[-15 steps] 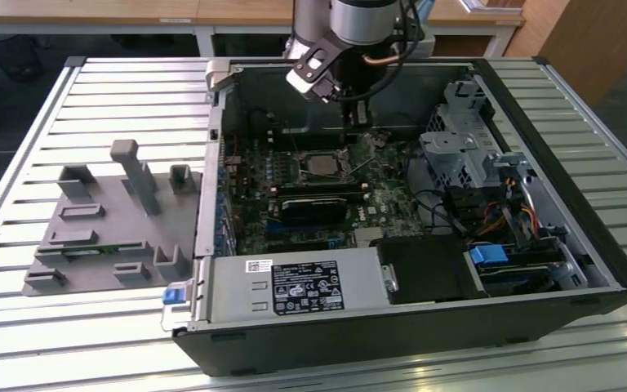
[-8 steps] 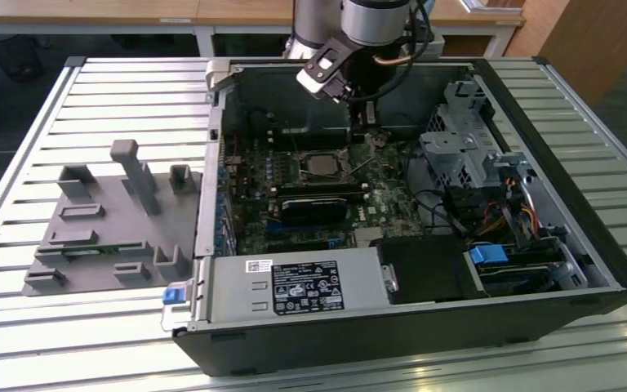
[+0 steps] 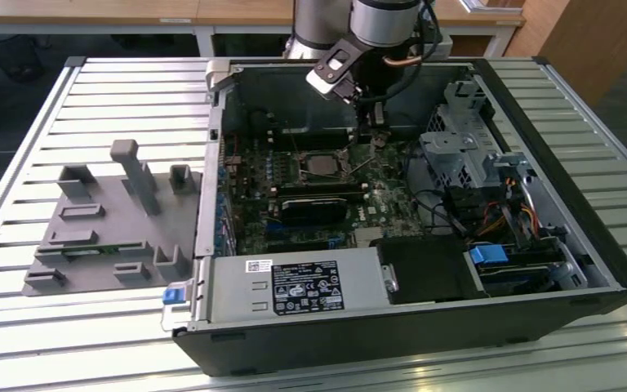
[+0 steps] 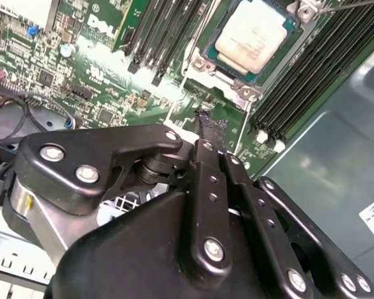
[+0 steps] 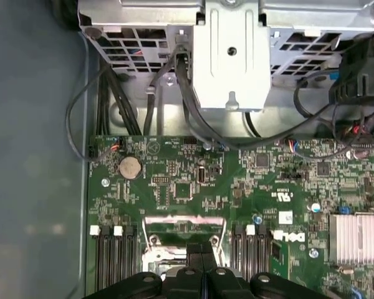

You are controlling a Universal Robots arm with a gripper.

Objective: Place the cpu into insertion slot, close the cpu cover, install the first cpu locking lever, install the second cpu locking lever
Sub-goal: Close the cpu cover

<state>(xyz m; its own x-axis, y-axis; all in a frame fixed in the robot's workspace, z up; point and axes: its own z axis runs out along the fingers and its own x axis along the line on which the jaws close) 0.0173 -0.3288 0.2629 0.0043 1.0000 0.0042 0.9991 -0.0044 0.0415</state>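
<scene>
Silver-beige cpu [image 4: 252, 34] lies flat, face up, in insertion slot [image 4: 219, 73]; claw [image 4: 210, 123] pinched closed, nothing held, nr it.

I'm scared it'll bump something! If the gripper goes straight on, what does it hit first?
Probably the green circuit board, right beside the socket. The gripper points just off its metal rim; depth is unclear.

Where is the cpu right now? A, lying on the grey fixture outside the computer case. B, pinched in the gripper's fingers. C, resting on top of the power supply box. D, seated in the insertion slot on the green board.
D: in the second wrist view the cpu lies pale face up inside the metal rim of the insertion slot on the green board, apart from the gripper.
</scene>
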